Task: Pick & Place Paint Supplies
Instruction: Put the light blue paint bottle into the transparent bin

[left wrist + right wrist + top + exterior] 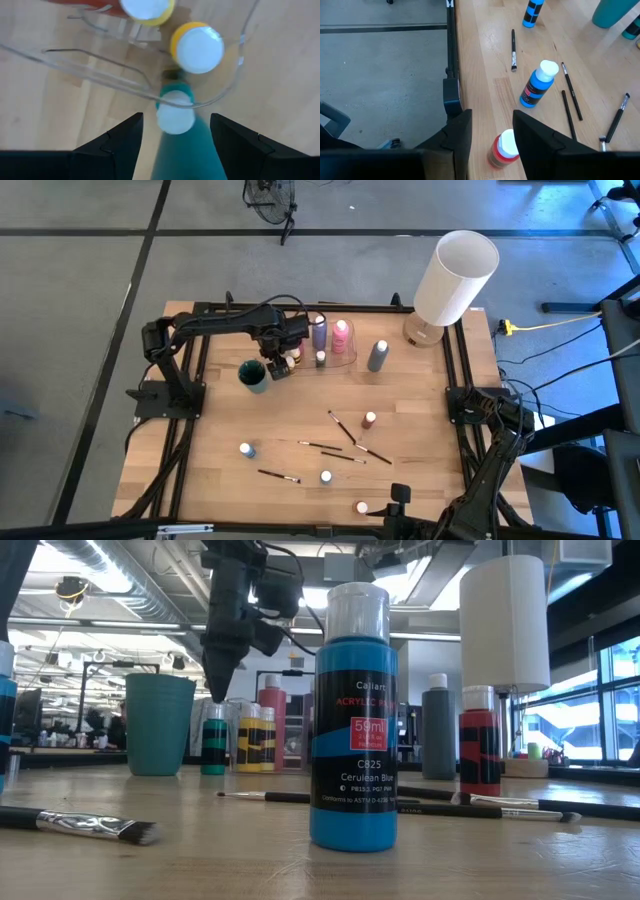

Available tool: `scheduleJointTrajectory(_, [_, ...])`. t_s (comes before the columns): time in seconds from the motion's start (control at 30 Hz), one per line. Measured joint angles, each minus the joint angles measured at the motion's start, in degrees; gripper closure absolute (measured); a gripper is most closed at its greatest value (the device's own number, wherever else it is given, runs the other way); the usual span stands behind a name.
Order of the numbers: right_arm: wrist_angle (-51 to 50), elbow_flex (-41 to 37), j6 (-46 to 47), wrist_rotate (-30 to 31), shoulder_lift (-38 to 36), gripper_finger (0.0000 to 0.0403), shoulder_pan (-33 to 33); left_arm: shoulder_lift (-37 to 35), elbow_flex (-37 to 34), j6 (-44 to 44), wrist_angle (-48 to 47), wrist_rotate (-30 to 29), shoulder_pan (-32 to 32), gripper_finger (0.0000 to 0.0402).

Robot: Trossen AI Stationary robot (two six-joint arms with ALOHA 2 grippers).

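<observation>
Pale wood planks [230,480] run smooth under me, framed by black rails. My left gripper [283,367] hangs over the far side beside a round teal cup [253,374], its dark fingers [112,142] spread either side of a small green bottle [175,112] with a white cap, gripping nothing. That bottle stands just at the curved wall of a clear plastic tray [345,360], which holds two yellow bottles [196,46] and taller purple and pink ones. Thin dark brushes [345,442] lie scattered mid-table among tiny blue [246,449] and red [370,420] bottles. My right gripper [492,135] waits at the near edge, fingers parted above a red bottle [504,148], apart from it.
</observation>
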Motion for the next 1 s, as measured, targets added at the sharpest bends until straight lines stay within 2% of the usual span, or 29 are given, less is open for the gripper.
scheduleJointTrajectory(0.63, [0.0, 0.0, 0.0, 0.0, 0.0, 0.0259, 0.0, 0.0, 0.0, -0.6, 0.3, 1.8, 0.2, 0.0178])
scheduleJointTrajectory(1.0, [0.0, 0.0, 0.1, 0.0, 0.0, 0.0259, 0.0, 3.3, 0.0, 0.6, 0.0, 1.0, 0.6, 0.0178])
